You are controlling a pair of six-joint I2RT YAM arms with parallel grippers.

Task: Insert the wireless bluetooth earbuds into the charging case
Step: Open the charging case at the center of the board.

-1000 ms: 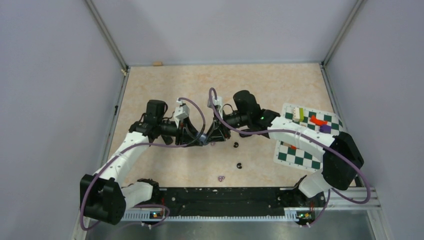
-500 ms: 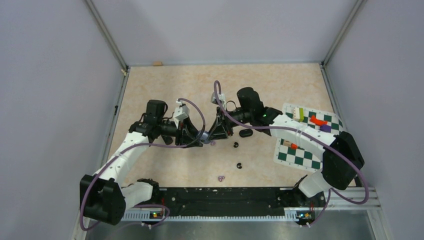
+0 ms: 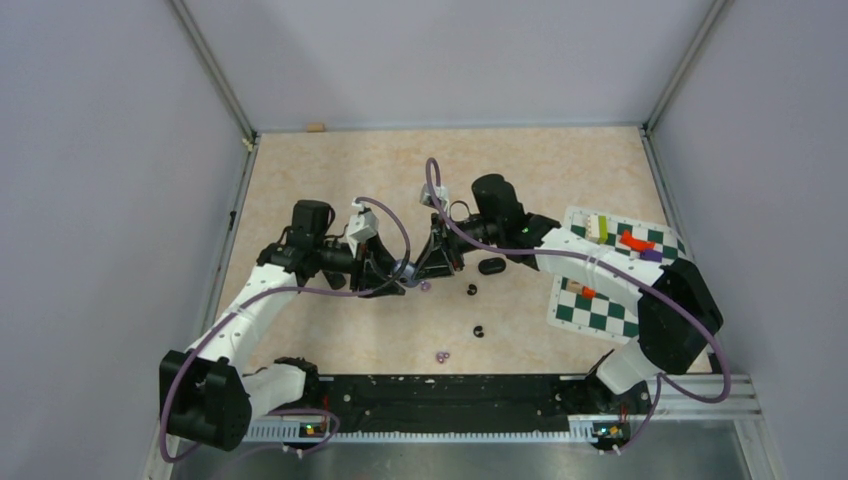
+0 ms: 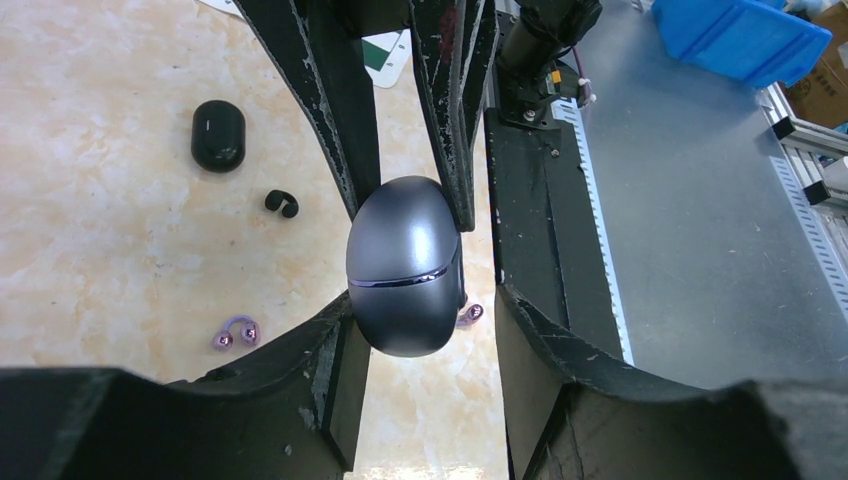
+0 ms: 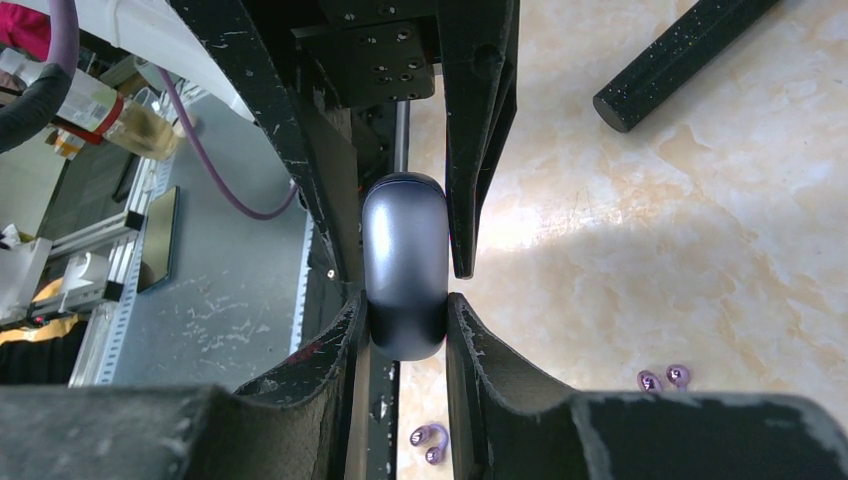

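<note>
One charging case [image 4: 403, 265], well clear of table [image 3: 560, 160] edges: right fingers [image 5: 500, 385] pinch it, left fingers [image 4: 565, 385] stand loose around it

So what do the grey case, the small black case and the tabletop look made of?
Grey case: probably hard plastic, satin metallic-grey; soft highlights, one thin seam.
Black case: likely plastic, semi-gloss black; a faint highlight streak.
Tabletop: beige marbled pattern, perhaps laminate or vinyl; a mild glare patch in the right wrist view.
</note>
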